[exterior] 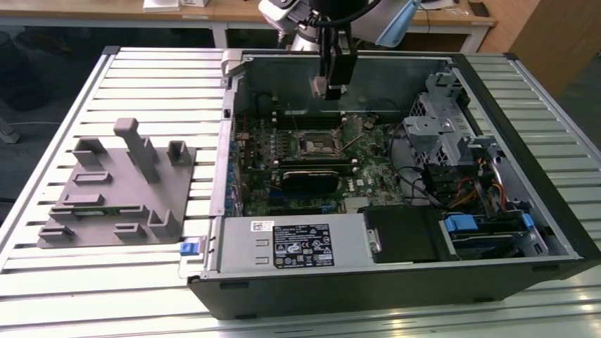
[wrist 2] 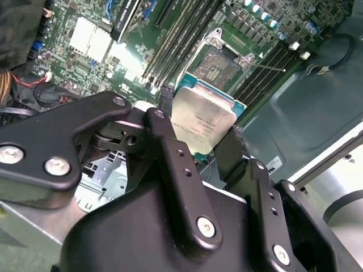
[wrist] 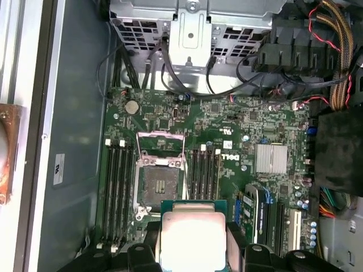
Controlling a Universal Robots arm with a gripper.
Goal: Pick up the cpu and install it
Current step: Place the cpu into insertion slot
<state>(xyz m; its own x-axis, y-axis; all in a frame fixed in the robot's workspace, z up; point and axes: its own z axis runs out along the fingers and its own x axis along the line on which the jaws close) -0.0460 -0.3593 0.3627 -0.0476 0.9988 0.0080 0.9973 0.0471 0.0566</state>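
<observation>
- The cpu (wrist 2: pixel 207 122) is clamped by its edges between the fingers of the hand (exterior: pixel 329 90), above the motherboard (wrist: pixel 227 141).
- The socket (wrist: pixel 159 175) nearby appears empty.
- Judged: carry stage, cpu not yet seated; seating calls for square alignment.

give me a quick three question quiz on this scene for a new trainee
1. True or false: the cpu is already seated in the socket.
2. What is the gripper shut on? A) a memory stick B) the cpu C) nothing
3. Fill in: the grey fixture stands to the exterior view's ____ of the computer case.
Key: 1 false; 2 B; 3 left
</observation>
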